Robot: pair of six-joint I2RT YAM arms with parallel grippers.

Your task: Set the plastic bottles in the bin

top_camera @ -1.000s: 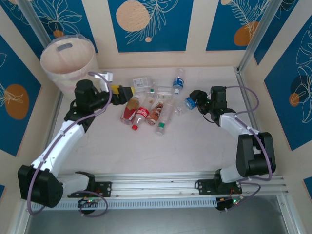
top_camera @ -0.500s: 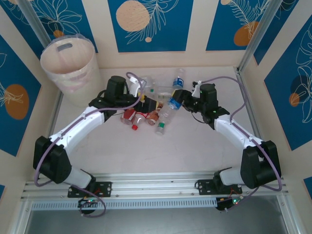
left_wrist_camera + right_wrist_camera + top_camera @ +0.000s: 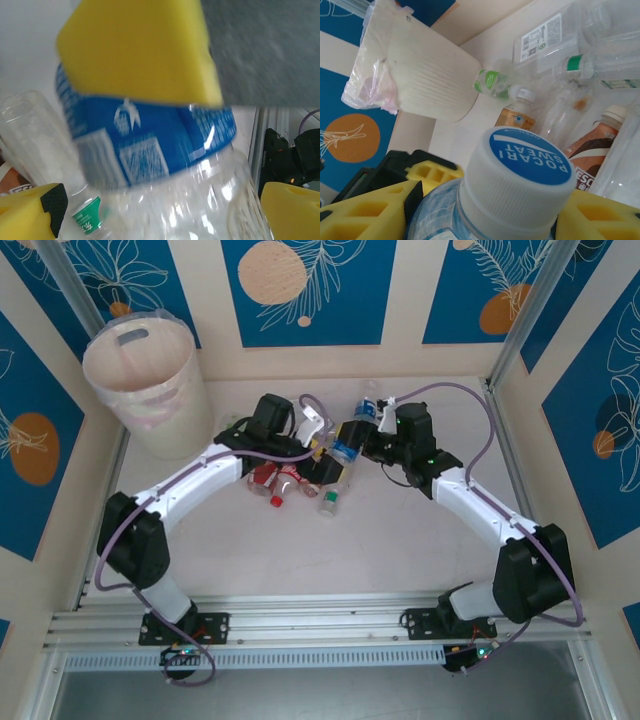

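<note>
Looking from above, you have the bin (image 3: pixel 135 370) at ten o'clock on the table and the plastic bottles (image 3: pixel 295 478) heaped at centre. Your right gripper (image 3: pixel 352 438) is clamped on a blue-labelled bottle (image 3: pixel 342 453) over the heap's two o'clock edge

On the left wrist, that bottle sits between your left gripper (image 3: pixel 160 212)'s wide-spread fingers (image 3: pixel 30 212)

On the right wrist, the bottle's cap (image 3: pixel 527 172) stands at six o'clock between closed pads (image 3: pixel 367 217), with the bin at ten and loose bottles at two
</note>
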